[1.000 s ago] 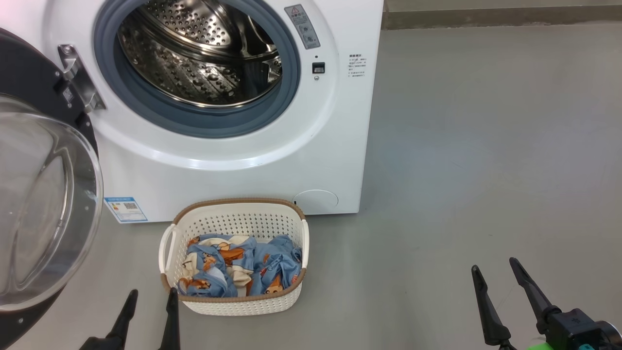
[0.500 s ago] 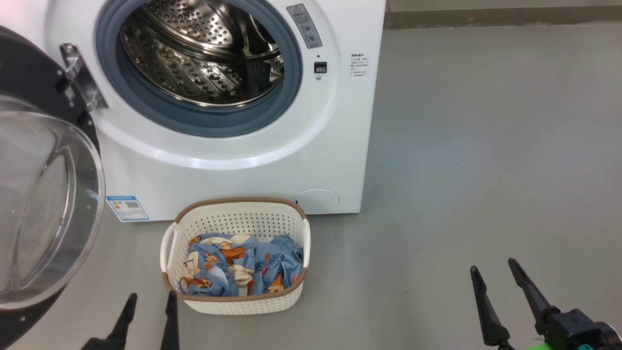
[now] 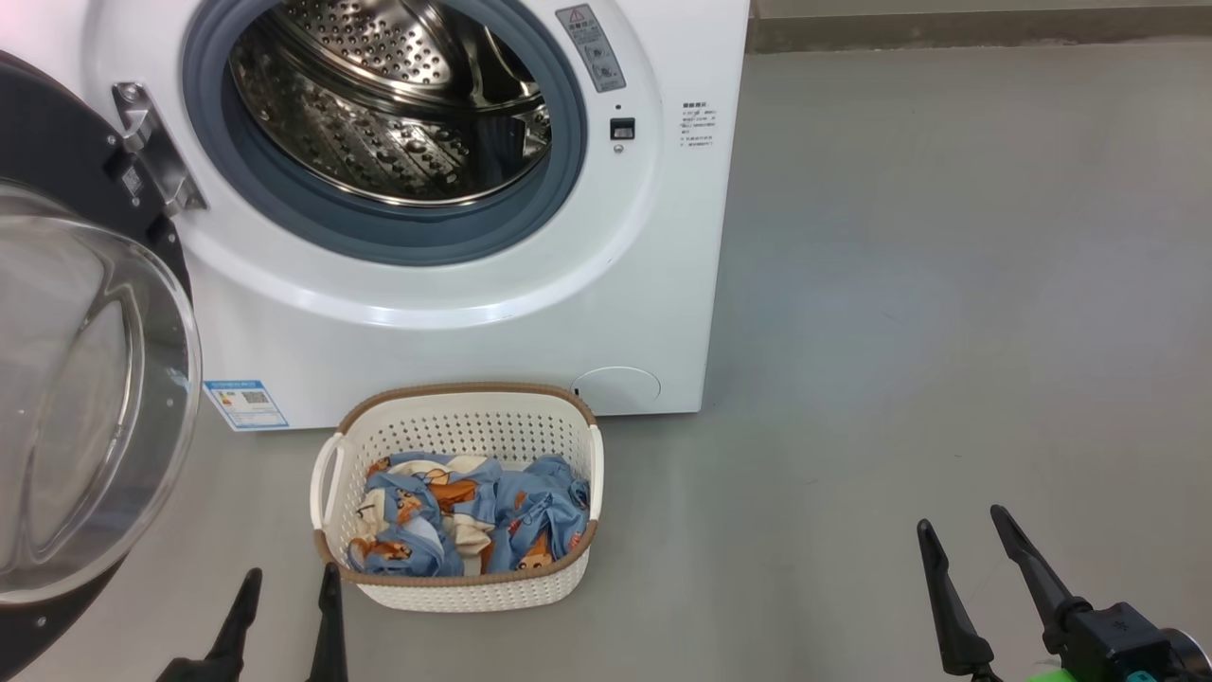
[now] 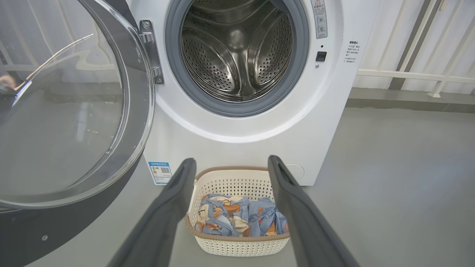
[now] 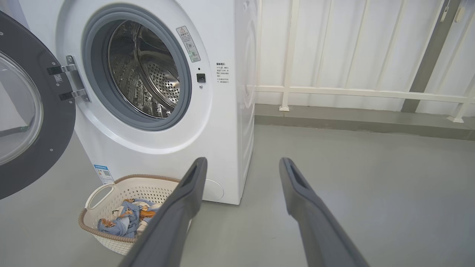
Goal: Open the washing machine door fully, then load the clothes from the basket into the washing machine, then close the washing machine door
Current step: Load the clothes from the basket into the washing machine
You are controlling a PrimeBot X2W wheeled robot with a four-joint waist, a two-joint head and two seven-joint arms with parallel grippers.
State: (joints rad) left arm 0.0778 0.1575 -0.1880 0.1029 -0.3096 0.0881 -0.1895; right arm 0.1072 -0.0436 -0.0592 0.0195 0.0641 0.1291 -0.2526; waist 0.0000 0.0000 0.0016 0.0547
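The washing machine door (image 3: 66, 123) stands open. The left gripper (image 3: 292, 571), released like the right gripper (image 3: 961, 516), should dip into the bunched middle of the clothes (image 3: 464, 516), clear of the basket (image 3: 464, 388) rim.

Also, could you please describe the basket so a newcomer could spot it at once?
Find the big white washing machine with its door standing open. On the grey floor just before it sits the basket: cream perforated plastic, brown rim, the only thing holding blue cartoon-print clothes.

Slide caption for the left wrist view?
Open left pincer aimed at the basket of clothes; washing machine door stands open.
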